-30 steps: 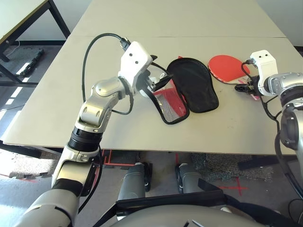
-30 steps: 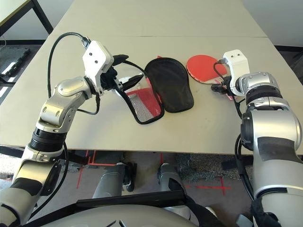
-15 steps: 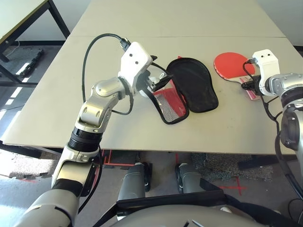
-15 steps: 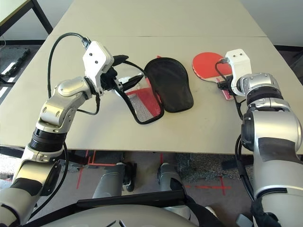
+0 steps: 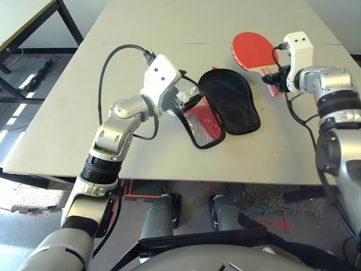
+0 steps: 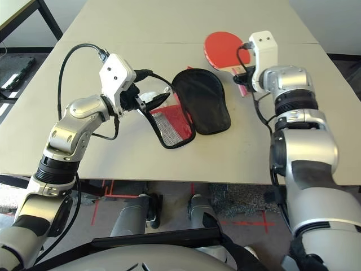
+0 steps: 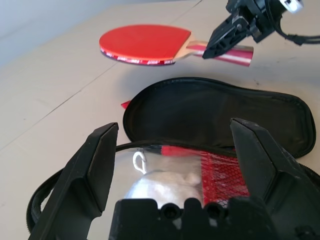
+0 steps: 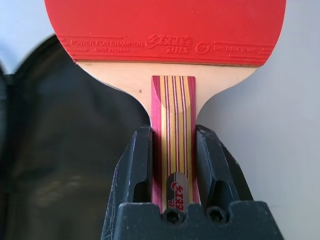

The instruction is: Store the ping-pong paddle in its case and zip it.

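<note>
While your right gripper [image 6: 241, 72] is clamped on the wooden handle of the paddle [image 5: 252, 49], the bat hangs clear of the table [image 5: 169, 22], its round red face pointing away from you and toward your left. In the right wrist view the two black fingers [image 8: 134, 165] press against both sides of the striped handle, with the red rubber face filling the space beyond them. The left wrist view shows the bat lifted above the tabletop, level and flat, just past the far end of the case [image 5: 228, 107].

The case lies open near the middle of the table. Its black inner half [image 6: 201, 100] rests flat with the round end toward the far side, and the red half with the mesh pocket [image 5: 201, 125] is folded out beside it, toward your left arm. You can see the black zipper trim running around the edges.

Your left gripper [image 5: 186, 97] sits at the near-left edge of the case, above the red half. Its fingers [image 7: 95, 165] stand wide apart in the left wrist view, and it looks as if nothing is pinched between them; part of the zipper edge [image 7: 60, 192] loops just under them.
</note>
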Robot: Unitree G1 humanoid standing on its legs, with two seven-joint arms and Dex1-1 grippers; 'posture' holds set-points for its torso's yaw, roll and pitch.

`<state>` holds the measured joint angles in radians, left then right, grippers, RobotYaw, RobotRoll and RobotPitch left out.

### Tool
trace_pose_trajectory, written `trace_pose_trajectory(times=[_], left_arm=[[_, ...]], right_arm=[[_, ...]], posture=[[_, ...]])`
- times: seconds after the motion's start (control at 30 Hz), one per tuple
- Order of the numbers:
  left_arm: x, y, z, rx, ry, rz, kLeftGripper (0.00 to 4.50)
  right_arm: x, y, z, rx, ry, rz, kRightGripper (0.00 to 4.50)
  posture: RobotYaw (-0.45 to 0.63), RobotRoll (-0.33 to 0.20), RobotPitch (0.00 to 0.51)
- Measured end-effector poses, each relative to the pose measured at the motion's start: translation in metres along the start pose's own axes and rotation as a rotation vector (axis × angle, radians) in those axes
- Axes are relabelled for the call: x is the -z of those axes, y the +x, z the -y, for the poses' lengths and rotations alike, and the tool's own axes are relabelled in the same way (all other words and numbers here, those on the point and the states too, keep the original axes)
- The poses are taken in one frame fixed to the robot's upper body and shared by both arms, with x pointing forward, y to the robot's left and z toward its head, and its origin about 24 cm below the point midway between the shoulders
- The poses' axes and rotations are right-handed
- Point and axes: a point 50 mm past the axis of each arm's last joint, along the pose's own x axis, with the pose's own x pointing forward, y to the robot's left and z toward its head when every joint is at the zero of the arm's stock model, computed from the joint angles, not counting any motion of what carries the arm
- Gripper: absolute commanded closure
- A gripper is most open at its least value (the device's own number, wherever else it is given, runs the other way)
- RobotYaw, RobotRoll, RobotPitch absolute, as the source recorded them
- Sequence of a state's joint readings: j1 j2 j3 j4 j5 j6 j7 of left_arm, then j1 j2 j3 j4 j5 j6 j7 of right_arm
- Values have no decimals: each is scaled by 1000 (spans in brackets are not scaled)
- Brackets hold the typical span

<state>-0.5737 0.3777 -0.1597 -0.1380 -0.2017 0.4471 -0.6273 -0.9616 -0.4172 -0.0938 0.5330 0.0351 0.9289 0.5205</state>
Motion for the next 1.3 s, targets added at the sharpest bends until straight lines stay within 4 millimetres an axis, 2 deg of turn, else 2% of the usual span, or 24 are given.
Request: trace_pose_trajectory(times=[0.1,0.3,0.67,1.3], left_arm=[[-1,0,0,0,2,0,0],[0,0,1,-1,-1,-6,0],[1,-1,1,-6,-2,-7,0],[2,-1,2,-9,-6,-11,0]], right_arm=[[14,0,-31,-40,36,-45,3436],[17,-9,-55,-20,46,-51,3436],[38,-8,-60,91,56,-149,3436],[51,-7,-67,98,7,-196,3436]], posture=[[65,0,155],[71,0,157],[76,0,157],[77,0,149]])
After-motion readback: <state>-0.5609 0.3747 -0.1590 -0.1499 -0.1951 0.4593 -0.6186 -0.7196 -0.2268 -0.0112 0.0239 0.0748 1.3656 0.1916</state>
